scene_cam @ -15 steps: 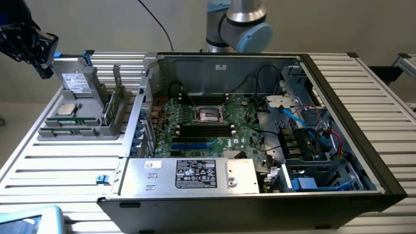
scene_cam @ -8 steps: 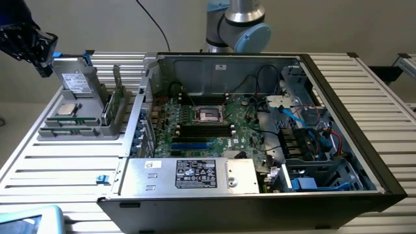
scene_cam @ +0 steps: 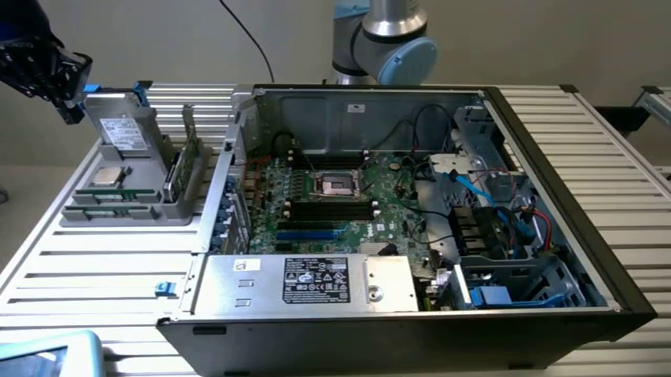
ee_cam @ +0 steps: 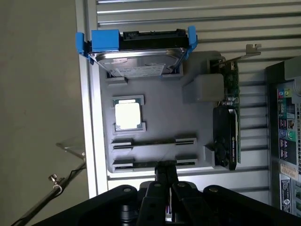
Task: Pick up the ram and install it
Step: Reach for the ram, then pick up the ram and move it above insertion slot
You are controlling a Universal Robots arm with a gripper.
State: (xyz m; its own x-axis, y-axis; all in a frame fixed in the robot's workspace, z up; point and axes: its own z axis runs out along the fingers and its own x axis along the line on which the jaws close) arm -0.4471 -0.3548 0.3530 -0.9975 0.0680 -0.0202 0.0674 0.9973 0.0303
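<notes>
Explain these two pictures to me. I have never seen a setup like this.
The machine is a robot arm by a slatted table. One picture comes from a camera off to the side; the other from a camera on the arm's wrist, looking past its end effector, the black closed pincer. On the table sit an open computer case and a grey tray of parts: a hard drive, a square processor chip, an expansion card and two ram sticks on edge. The end effector hangs over the tray, nearest the ram, holding nothing I can see.
</notes>
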